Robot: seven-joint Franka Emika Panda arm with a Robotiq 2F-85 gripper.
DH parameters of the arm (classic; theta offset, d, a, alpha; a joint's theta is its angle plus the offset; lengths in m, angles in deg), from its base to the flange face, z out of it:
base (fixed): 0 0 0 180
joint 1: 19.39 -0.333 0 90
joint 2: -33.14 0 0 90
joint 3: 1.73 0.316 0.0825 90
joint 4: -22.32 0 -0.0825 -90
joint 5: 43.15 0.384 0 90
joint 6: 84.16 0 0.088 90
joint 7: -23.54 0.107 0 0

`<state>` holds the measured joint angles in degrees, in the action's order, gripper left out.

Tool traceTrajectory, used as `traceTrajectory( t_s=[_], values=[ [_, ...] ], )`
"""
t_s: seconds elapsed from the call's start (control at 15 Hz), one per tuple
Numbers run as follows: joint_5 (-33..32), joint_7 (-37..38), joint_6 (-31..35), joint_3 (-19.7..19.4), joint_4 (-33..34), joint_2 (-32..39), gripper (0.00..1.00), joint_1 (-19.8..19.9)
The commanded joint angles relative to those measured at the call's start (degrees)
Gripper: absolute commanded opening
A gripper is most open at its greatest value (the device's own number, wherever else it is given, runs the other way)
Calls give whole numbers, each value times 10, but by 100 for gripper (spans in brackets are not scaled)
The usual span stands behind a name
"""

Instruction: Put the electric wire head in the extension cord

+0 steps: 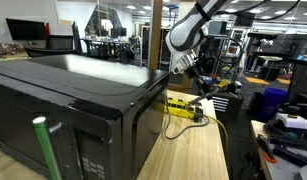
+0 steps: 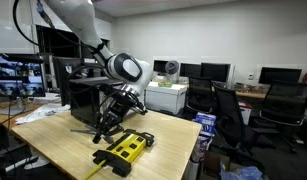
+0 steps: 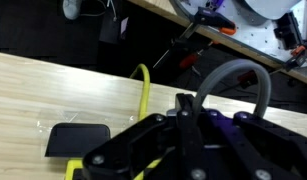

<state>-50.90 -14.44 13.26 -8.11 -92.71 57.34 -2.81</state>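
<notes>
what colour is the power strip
Yellow; the power strip shows best in an exterior view.

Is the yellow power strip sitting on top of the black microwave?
No, the yellow power strip lies on the wooden table beside the black microwave.

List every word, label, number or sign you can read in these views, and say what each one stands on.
No text can be read in any view.
On the microwave control panel: button markings, too blurred to read.
On the extension cord: no legible label, too small to tell.
On the monitor screen: bright content, too small to read.
</notes>
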Motion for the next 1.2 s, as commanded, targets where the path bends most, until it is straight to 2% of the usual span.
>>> traceTrajectory(
  t_s=[0.0, 0.6, 0.87, 1.13],
  values=[
    [-17, 9, -61, -3, 53, 51, 1, -6],
    [-9, 24, -168, 7, 170, 141, 1, -3],
    [-10, 19, -203, 15, 204, 155, 1, -3],
    [-9, 19, -210, 20, 224, 153, 1, -1]
  ],
)
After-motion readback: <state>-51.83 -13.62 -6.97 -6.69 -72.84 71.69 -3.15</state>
